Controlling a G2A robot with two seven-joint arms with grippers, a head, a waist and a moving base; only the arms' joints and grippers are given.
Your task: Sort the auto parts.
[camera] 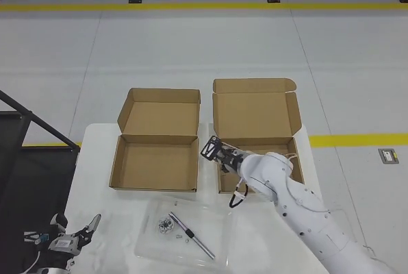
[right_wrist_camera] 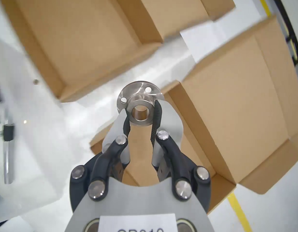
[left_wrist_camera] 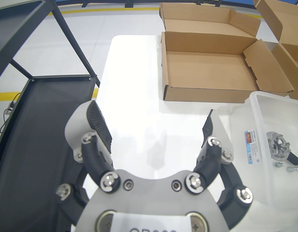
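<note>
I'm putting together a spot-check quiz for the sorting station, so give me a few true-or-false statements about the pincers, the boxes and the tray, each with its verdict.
1. The right pincer is shut on a silver flanged metal bushing. True.
2. The left pincer holds a bolt. False: the left pincer is open with nothing in it, above the white table.
3. Both cardboard boxes have their lids closed. False: the left brown cardboard box and the right brown cardboard box both have their lids open.
4. A long metal rod lies in the clear plastic tray. True.

bright, even light — soft shadows | table (left_wrist_camera: 129, 73) glares | wrist edges bowed
</note>
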